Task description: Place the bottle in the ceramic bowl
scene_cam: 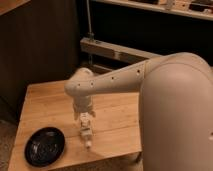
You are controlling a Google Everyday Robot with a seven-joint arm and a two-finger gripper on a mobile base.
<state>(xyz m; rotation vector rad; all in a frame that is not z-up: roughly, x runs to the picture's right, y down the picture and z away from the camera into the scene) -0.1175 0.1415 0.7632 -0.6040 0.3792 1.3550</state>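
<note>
Nothing of the placing shows as done. The ceramic bowl [45, 146], at the lower left of the frame by the front edge of the wooden table [50, 102], has no bottle in it. Near the lower centre, to the right of the bowl and apart from its rim, is the bottle [86, 134], lying on its side. Directly above it the gripper [84, 116] points down, still well above it and coming down. Whether it is closed or spread, I cannot tell. By my judgement what is left is to go down and take hold, carry the bottle left over the bowl, and release it. Farther back, the pale arm [115, 80] reaches in from the right.
</note>
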